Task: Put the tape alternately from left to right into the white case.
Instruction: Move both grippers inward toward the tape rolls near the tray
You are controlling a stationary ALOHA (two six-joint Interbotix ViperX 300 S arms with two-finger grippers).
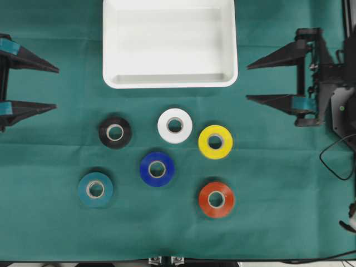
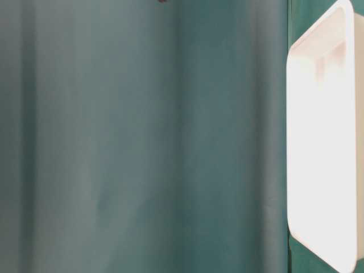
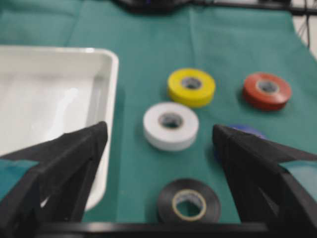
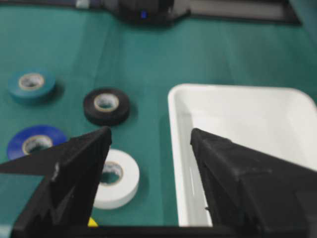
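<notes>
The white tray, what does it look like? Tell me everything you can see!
The white tray is a big, shallow rectangle with rounded corners and a raised rim all around. It looks like smooth, shiny plastic. It lies flat on the green cloth at the top middle of the overhead view, with nothing inside. The six tape rolls lie below it, apart from it; the white roll is nearest. No gripper touches it.

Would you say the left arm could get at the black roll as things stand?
Probably yes: the left gripper is open, the black roll lies nearest on its side, and only bare cloth lies between them.
</notes>
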